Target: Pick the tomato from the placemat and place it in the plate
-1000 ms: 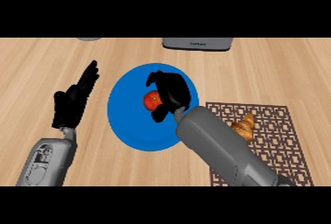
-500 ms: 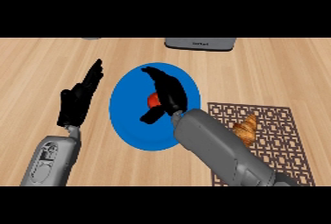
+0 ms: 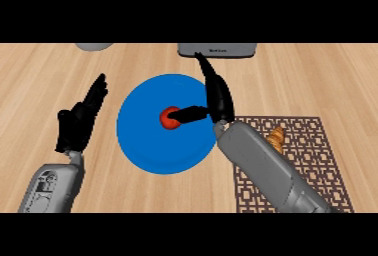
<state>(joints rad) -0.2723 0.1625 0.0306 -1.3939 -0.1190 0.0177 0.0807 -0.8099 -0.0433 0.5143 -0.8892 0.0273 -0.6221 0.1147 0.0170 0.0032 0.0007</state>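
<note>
A single head view looks steeply down onto the wooden desk [image 3: 310, 80] from above the robot's own side, facing toward the far edge. It sits close enough that the blue plate [image 3: 148, 145] fills the middle, while both forearms enter from the lower edge. The patterned placemat [image 3: 317, 150] runs off at the near right, and a grey appliance [image 3: 218, 50] is cut by the far edge

We see two smooth grey forearms, rounded like casings, each ending in a black hand: the left hand [image 3: 77, 120] and the right hand [image 3: 215, 95] (the left forearm shows a recessed panel near its lower end).
</note>
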